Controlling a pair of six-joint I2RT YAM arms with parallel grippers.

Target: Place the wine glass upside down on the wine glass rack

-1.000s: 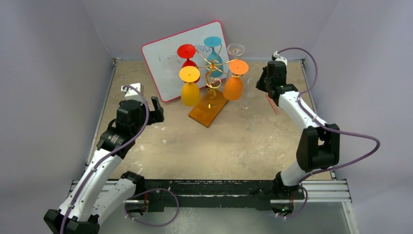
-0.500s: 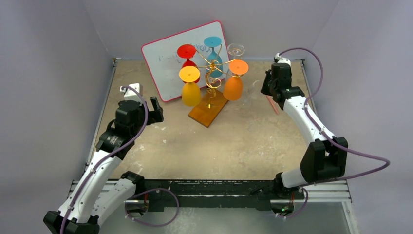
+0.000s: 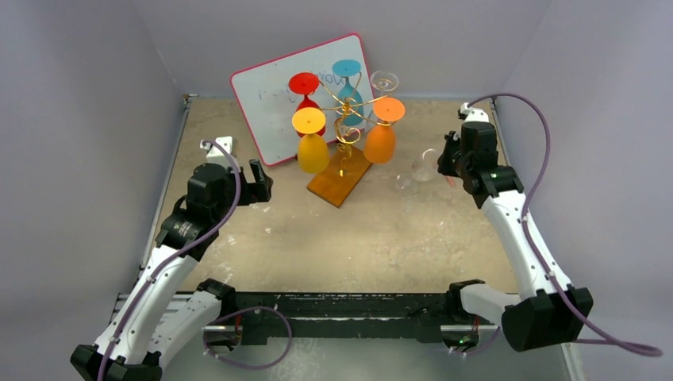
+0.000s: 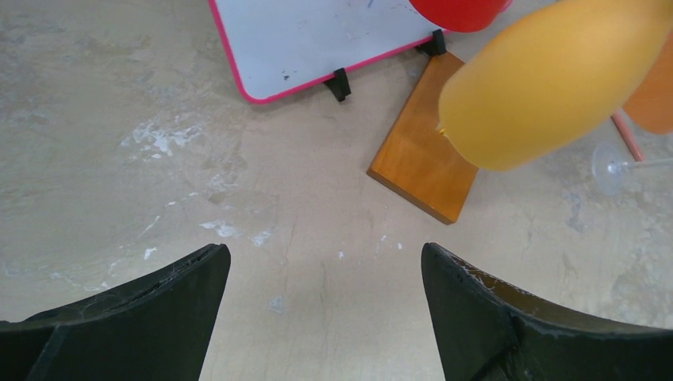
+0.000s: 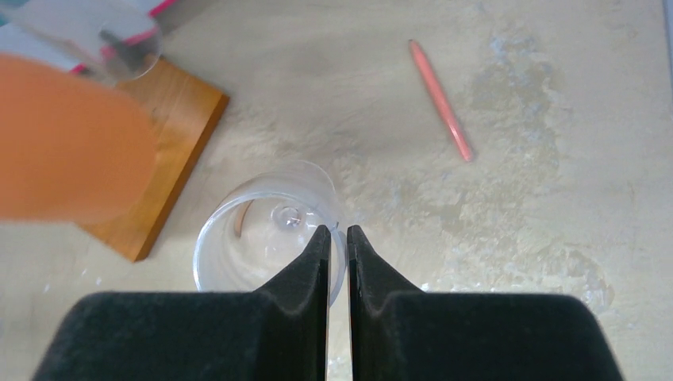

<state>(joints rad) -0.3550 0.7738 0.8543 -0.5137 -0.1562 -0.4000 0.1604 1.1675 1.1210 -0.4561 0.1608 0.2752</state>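
Right tool [image 3: 446, 162]: pressed almost together, pinching the rim of the wine glass [image 3: 424, 165]. The right wrist view shows one finger inside the bowl and one outside, with the glass wall in the narrow gap between them [image 5: 333, 232].

Wine glass [image 5: 254, 246]: clear, held tipped over on its side. The mouth faces the right tool and the foot points toward the wine glass rack [image 3: 347, 117]. It sits low over the worktop [image 3: 381, 238], to the right of the rack's wooden base [image 3: 340, 179] and apart from it. I cannot tell whether the foot touches the worktop.

Wine glass rack: upright at the far centre. A yellow glass [image 3: 310, 151], an orange glass [image 3: 381, 141], a red glass [image 3: 305, 83], a blue glass [image 3: 347, 68] and a second clear glass [image 3: 384, 81] hang on it bowl-down.

Left tool [image 4: 321, 309]: fingers spread wide, gripping nothing, hanging over bare worktop to the left of the base [image 4: 424, 163].

Other items: a pink-framed whiteboard [image 3: 274, 107] leans behind the rack. A pink pencil [image 5: 441, 99] lies on the worktop beyond the held glass.
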